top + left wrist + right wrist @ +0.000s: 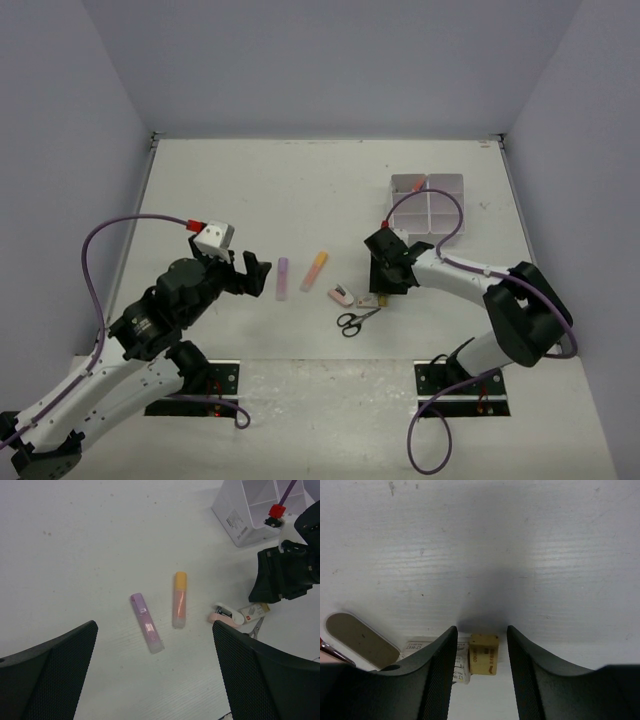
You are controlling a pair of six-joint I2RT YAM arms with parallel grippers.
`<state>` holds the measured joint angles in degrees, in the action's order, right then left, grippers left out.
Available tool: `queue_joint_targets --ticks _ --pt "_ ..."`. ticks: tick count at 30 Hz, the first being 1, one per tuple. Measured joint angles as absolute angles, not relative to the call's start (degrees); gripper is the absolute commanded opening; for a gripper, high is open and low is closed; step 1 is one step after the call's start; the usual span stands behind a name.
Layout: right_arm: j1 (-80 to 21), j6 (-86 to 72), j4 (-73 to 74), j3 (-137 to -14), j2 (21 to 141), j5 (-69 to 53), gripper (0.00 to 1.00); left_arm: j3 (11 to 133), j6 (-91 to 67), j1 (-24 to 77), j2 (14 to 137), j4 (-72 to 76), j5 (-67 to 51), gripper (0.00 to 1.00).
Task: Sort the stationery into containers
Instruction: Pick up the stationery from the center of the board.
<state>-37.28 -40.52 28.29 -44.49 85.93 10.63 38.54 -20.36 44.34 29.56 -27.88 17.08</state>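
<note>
Narrowly, right gripper (481, 634) straddles tan eraser (484, 655), slim gap each side

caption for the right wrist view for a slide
Right gripper straddles a tan eraser on the white table, jaws either side of it

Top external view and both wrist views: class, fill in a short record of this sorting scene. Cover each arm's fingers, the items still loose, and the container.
Right fingers: apart, one on each side of the tan eraser, with a gap showing on both sides
Left fingers: wide open, holding nothing
Loose items: lilac highlighter, orange highlighter, small pink item, scissors
Organiser box: white, divided into compartments, beyond the right arm; contents hard to tell
</note>
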Motion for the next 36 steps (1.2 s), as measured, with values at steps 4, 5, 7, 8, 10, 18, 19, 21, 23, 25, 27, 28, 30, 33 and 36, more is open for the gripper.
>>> queue_joint_targets --ticks 4,5,7,8,10,18,19,21,23,25,27,28,30,33,36 --pt "-38.68 -41.02 29.21 -44.97 86.21 10.79 0.44 38.54 -20.36 44.34 30.1 -27.88 16.94 1.0" --pt "-39.08 -41.1 29.55 -45.09 86.42 10.99 0.43 38.54 -20.36 44.34 30.15 -27.88 16.91 1.0" --pt "-39.59 -41.21 30.12 -45.59 86.88 11.09 0.42 38.54 -20.36 44.34 30.15 -27.88 16.9 1.0" --pt "-39.76 -41.23 30.34 -45.81 87.08 11.09 0.42 38.54 -20.36 44.34 30.15 -27.88 16.88 1.0" --pt "-39.84 -41.37 30.83 -45.94 87.13 11.09 0.44 38.54 -20.36 44.34 30.15 -27.88 16.88 1.0" --pt "-40.1 -41.59 32.89 -45.95 87.06 11.33 0.31 38.54 -20.36 44.34 30.14 -27.88 16.88 1.0" --pt "-40.12 -41.6 33.05 -45.95 87.04 11.33 0.28 38.54 -20.36 44.34 30.13 -27.88 16.88 1.0" --pt "-40.12 -41.57 33.17 -45.95 87.02 11.29 0.25 38.54 -20.36 44.34 30.07 -27.88 16.87 1.0" --pt "-40.12 -41.52 33.19 -45.95 86.96 11.28 0.2 38.54 -20.36 44.34 30.0 -27.88 16.88 1.0" --pt "-40.12 -41.4 33.14 -45.95 86.96 11.21 0.18 38.54 -20.36 44.34 30.0 -27.88 16.88 1.0" --pt "-40.12 -41.32 33.08 -45.95 86.95 11.14 0.16 38.54 -20.36 44.34 30.0 -27.88 16.88 1.0" --pt "-40.12 -41.3 33.08 -45.95 86.93 11.14 0.16 38.54 -20.36 44.34 30.0 -27.88 16.88 1.0" --pt "-40.12 -41.26 33.21 -45.98 86.62 11.39 0.15 38.54 -20.36 44.34 30.0 -27.88 16.88 1.0" --pt "-40.01 -40.98 34.19 -46.75 84.81 12.52 0.13 38.54 -20.36 44.34 30.0 -27.88 16.88 1.0" --pt "-38.72 -40.05 35.33 -49.56 80.99 13.08 0.11 38.54 -20.36 44.34 30.0 -27.88 16.88 1.0"
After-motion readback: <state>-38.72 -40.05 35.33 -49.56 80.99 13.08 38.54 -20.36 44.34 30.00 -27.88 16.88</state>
